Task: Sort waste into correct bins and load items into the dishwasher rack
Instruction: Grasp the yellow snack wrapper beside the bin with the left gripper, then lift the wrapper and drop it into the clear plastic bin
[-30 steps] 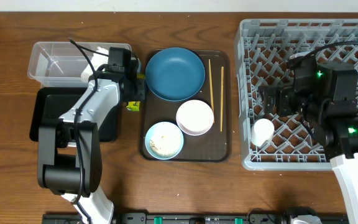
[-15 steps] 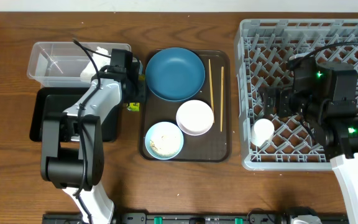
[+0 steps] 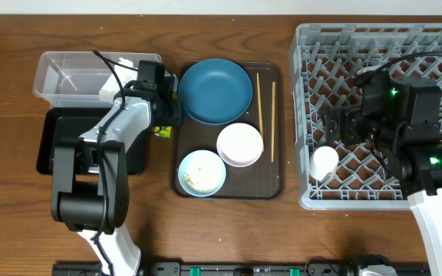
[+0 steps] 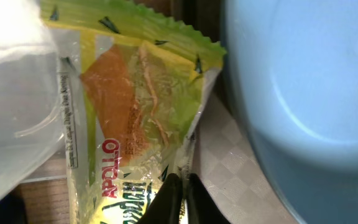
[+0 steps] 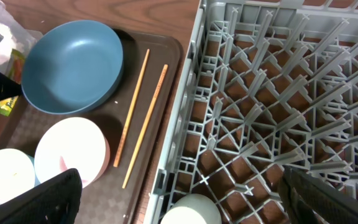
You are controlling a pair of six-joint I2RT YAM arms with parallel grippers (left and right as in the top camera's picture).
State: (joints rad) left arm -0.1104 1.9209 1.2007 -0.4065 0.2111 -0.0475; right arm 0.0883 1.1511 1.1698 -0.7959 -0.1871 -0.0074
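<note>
While left claw (image 4: 180,199) pinches wrapper (image 4: 135,112) edge, blue plate (image 4: 303,93) rim just beside

Tray (image 3: 252,182), bearing plate (image 3: 216,91) and 2 chopsticks (image 3: 260,103), lies left of rack (image 3: 374,34).

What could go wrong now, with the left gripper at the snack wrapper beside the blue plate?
1. The left gripper seems to pinch only the edge of the wrapper, so it may slip out when lifted.
2. The blue plate lies right beside it; the arm could knock its rim.
3. The pale blue bowl holds food scraps; they could spill into the rack if not emptied first.
</note>
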